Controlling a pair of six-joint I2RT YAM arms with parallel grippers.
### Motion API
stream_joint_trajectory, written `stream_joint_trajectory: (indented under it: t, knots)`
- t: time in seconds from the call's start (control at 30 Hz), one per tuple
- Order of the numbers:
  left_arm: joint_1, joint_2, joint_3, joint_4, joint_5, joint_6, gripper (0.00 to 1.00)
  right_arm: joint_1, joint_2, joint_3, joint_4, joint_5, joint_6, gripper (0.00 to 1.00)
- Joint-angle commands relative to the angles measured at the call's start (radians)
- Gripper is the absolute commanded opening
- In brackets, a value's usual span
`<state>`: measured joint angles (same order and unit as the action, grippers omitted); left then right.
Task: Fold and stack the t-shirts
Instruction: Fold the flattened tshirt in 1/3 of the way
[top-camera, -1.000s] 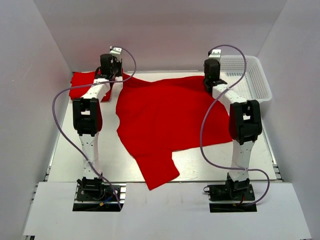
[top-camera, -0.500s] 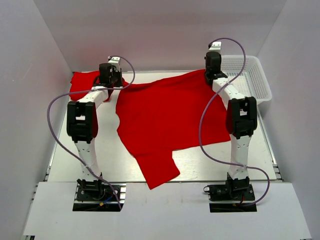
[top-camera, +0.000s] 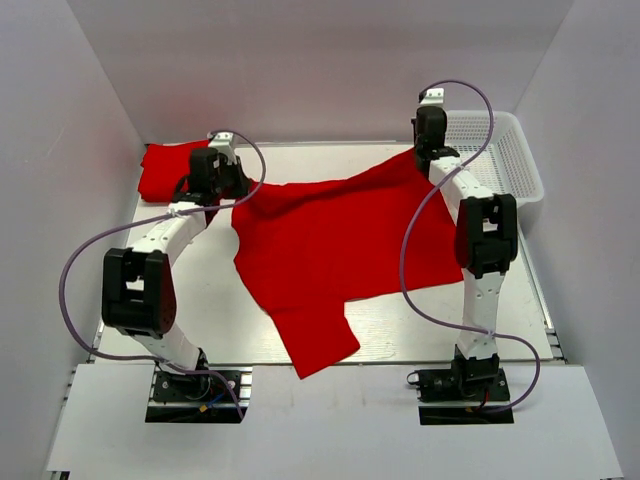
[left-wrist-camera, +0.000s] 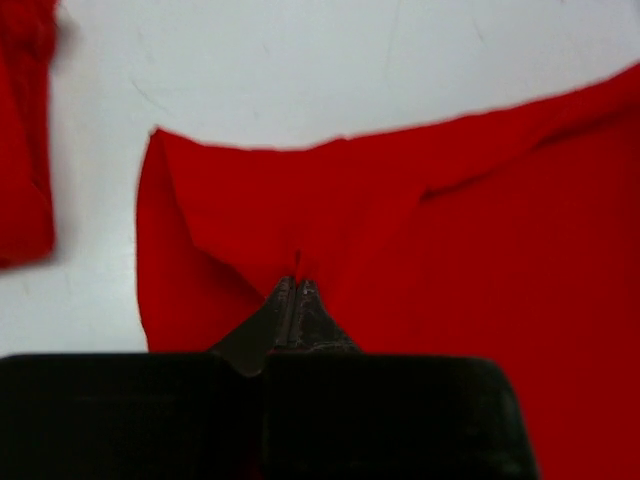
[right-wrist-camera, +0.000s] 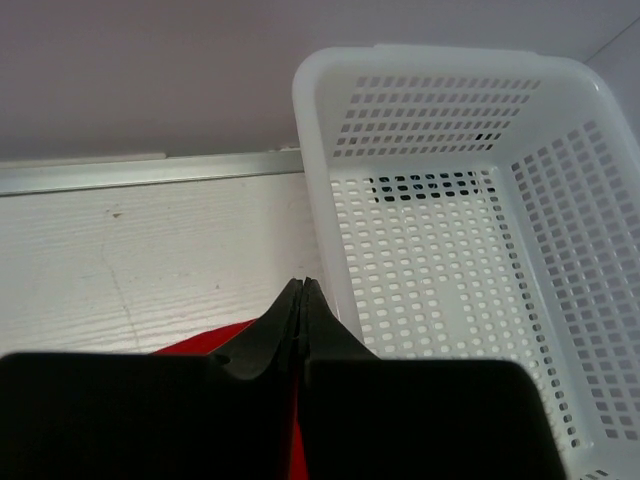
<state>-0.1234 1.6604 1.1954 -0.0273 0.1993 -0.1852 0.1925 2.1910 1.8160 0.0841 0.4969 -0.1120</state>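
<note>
Left gripper (left-wrist-camera: 297, 285) has drawn back from the far edge of the white table (top-camera: 215, 300), right gripper (right-wrist-camera: 303, 292) toward it, both pinching the plain red cloth t-shirt (top-camera: 330, 240) hem taut, fold-ready

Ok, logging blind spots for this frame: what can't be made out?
Far-left t-shirt: left arm covers its right end in the top view; blurred and edge-cut in the left wrist view. Fold state unclear.
Spread t-shirt: right gripper hides all but a sliver in the right wrist view.
Basket: near corner cut off, right wrist view.
</note>
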Motion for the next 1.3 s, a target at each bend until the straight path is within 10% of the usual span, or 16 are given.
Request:
stream_joint_trajectory:
  t: [0.0,1.1,1.2,1.27]
  knots:
    - [-0.024,-0.108,-0.059,-0.101,0.039,-0.023,0.0,-0.004,-0.082,-0.018,0.0,0.005,-0.006,0.0]
    - [-0.084,-0.337,-0.335,-0.396,0.156,-0.12,0.0,-0.008,-0.254,-0.319,-0.122,0.129,-0.014,0.0]
    - [-0.084,-0.337,-0.309,-0.437,0.157,-0.108,0.22,-0.004,-0.263,-0.316,-0.162,0.147,0.0,0.0]
    - [-0.084,-0.346,-0.298,-0.46,0.157,-0.096,0.5,-0.007,-0.273,-0.333,-0.155,0.147,0.005,0.17]
